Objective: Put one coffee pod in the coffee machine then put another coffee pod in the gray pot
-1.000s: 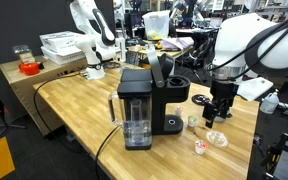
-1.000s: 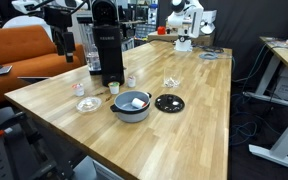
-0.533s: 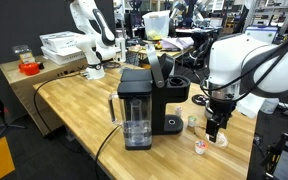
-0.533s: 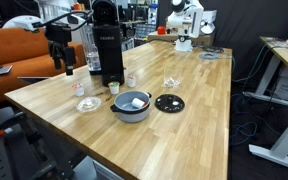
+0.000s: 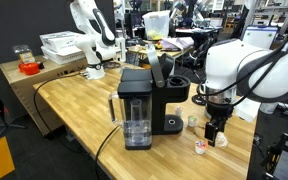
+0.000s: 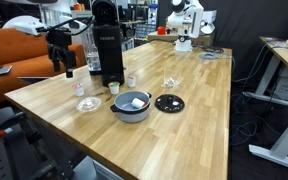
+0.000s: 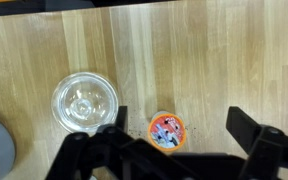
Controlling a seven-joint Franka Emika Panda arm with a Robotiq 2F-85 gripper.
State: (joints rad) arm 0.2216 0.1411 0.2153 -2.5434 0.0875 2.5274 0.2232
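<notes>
on the worktop (image 7: 234, 50) just right of the coffee machine (image 5: 139, 105), a coffee pod (image 7: 166, 130) sits lid up beside a small glass dish (image 7: 85, 103). the jaws hang above it, spread wide and empty, with the pod between them but nearer the dish-side finger. to grasp well, it looks best to centre over the pod first, come straight down until the fingers bracket its rim, then close gently so the cup isn't crushed, keeping clear of the dish.
</notes>
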